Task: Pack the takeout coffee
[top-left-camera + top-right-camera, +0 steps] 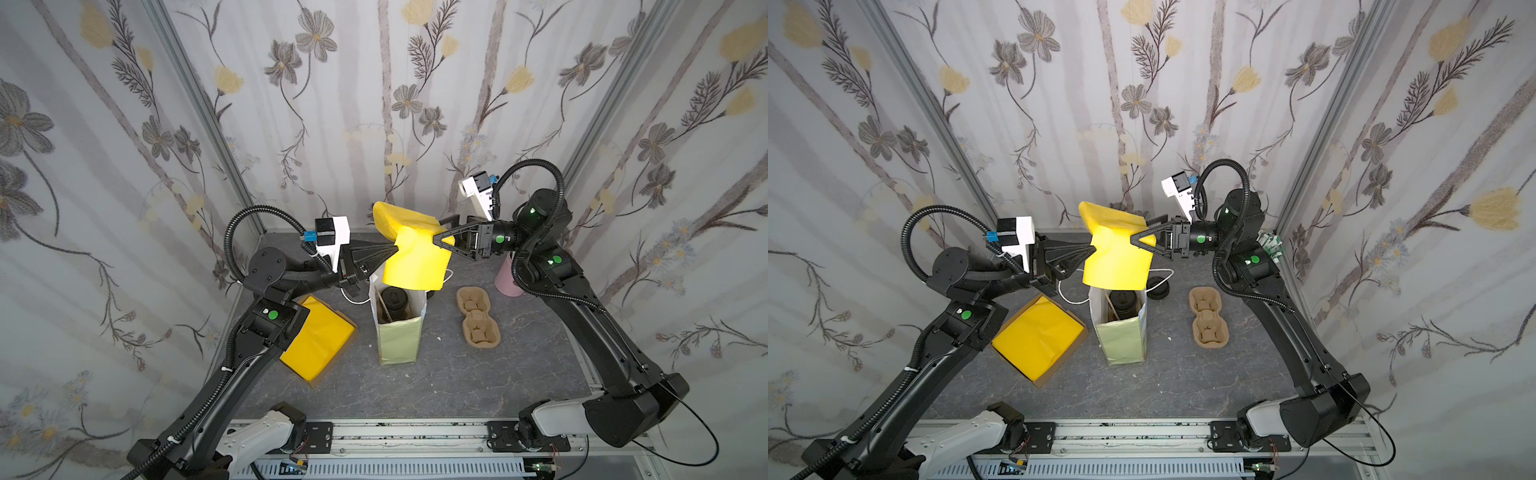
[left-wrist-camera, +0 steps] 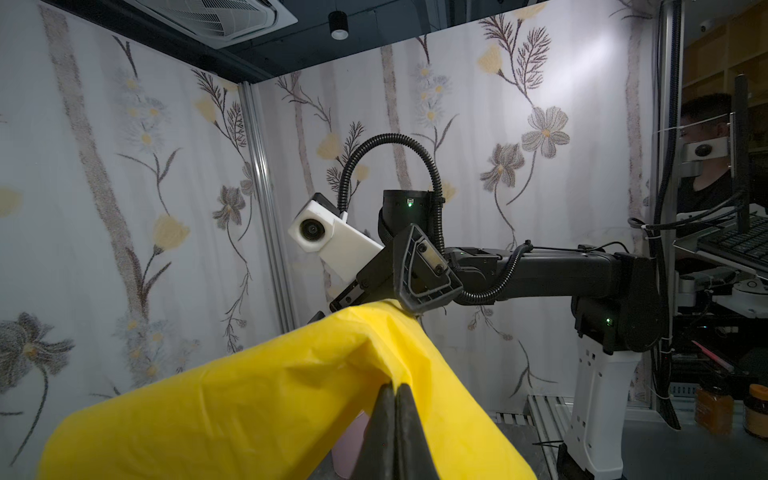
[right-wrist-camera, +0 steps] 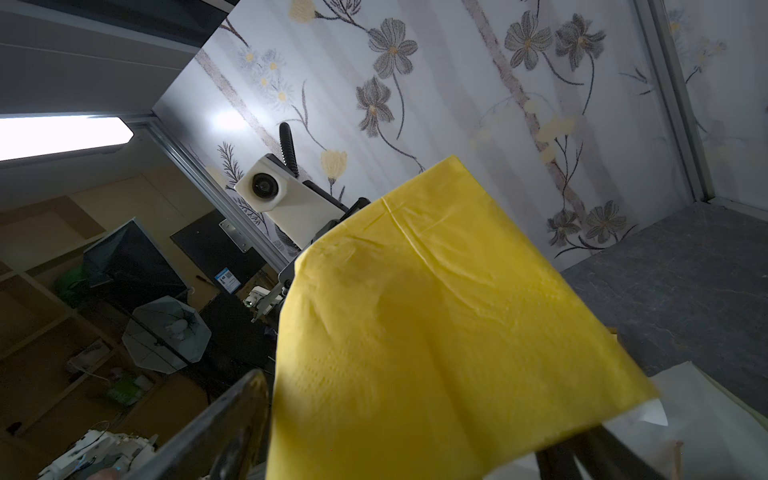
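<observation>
The lidded black coffee cup [image 1: 394,302] stands inside the open paper bag [image 1: 400,343], directly beneath both grippers. Above it hangs a yellow napkin [image 1: 415,262]. The left gripper [image 1: 395,248] is pinched tight on one edge, while the right gripper [image 1: 437,231] has its jaws spread apart around the opposite corner. Below the left arm sits a box of yellow napkins [image 1: 318,340], and below the right gripper a cardboard cup carrier [image 1: 478,318]. The tabletop [image 1: 457,382] is dark grey with a stone pattern, enclosed by flowered walls [image 1: 374,104].
</observation>
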You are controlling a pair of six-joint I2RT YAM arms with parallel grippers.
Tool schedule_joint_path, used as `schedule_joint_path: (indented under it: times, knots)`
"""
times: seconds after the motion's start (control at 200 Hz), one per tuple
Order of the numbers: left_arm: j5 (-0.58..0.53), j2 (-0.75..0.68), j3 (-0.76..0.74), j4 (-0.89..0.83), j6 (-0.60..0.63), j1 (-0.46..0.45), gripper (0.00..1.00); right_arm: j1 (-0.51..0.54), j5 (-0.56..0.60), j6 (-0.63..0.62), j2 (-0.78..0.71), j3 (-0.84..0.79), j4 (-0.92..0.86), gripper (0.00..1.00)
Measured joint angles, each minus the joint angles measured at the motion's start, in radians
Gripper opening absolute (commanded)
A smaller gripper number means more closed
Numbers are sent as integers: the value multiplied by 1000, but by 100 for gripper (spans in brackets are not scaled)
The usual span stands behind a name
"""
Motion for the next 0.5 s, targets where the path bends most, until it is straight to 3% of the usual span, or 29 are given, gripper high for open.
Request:
schedule_joint_path:
  times: [0.5]
  knots:
    - [-2, 48, 63, -8, 15, -5, 0, 60, -55, 88, 7, -18, 145, 95]
